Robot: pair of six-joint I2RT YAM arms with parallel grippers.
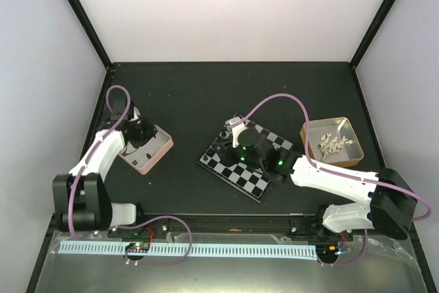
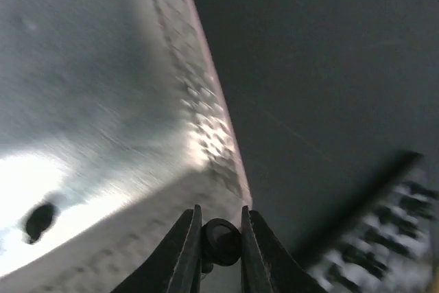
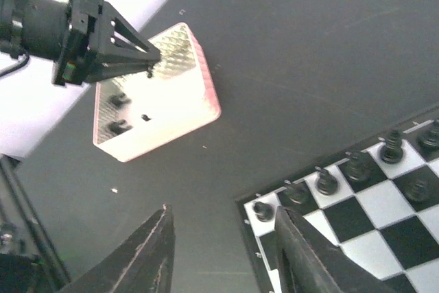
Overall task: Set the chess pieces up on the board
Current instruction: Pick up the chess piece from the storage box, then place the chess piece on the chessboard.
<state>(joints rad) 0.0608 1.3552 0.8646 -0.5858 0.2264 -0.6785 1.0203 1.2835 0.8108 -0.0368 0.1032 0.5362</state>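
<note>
Left arm, over the shallow pink-rimmed metal tin [image 3: 171, 111] on the left of the dark table [image 1: 178, 94]. The left gripper [image 2: 220, 221] is clamped on one small black chess piece [image 2: 221, 241], pinched at the very tips and held above the tin's rim. At least three other black pieces [image 3: 118, 127] lie loose inside that tin.

Right arm, over the black-and-white checkered chessboard [image 3: 350, 217] at table centre. The right gripper [image 3: 223, 217] has its fingers spread apart with nothing between them, hanging over the board near its far edge.

Progress, as we read it:
- A row of black pieces [image 3: 326, 181] stands along one board edge, one per square, six or so in the right wrist view. One more sits a rank in, near the picture's edge.
- The black set is partly placed. The held piece and the loose ones in the pink tin have yet to go on.
- White pieces [image 1: 331, 145] lie heaped in the gold-coloured metal tin [image 1: 345, 130] to the right of the board. We see none on the board, though the right arm hides part of it from above.

We judge the job under halfway, with the rest of black to finish and all of white to start.
</note>
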